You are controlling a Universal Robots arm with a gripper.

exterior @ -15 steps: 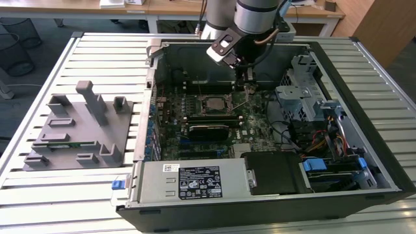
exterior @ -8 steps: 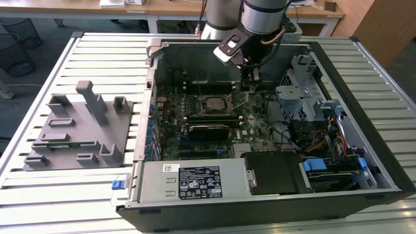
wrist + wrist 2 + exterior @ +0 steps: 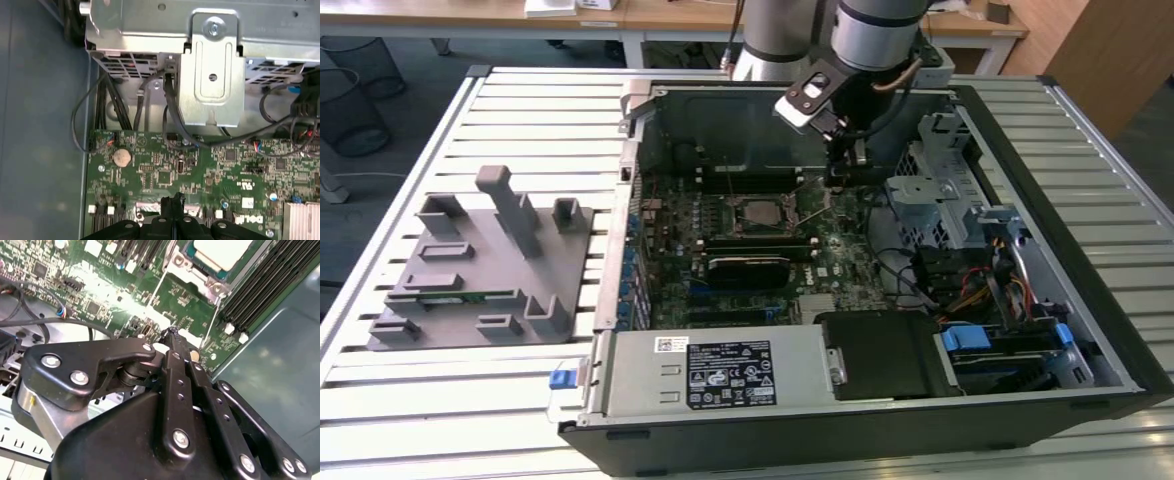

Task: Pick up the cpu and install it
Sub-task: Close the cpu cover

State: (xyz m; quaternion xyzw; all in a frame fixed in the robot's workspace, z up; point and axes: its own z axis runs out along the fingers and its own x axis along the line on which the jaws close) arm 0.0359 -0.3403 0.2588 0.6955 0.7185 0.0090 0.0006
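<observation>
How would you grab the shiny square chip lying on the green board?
Pinch the cpu by two opposite thin edges, coming straight down from above. It lies flat on the green board, shiny face up, so its sides are probably the only hold.

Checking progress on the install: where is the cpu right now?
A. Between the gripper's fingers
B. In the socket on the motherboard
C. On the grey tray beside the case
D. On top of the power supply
B: the cpu lies in the socket on the motherboard, while the gripper hangs over the board beside it, closed on nothing.
</observation>
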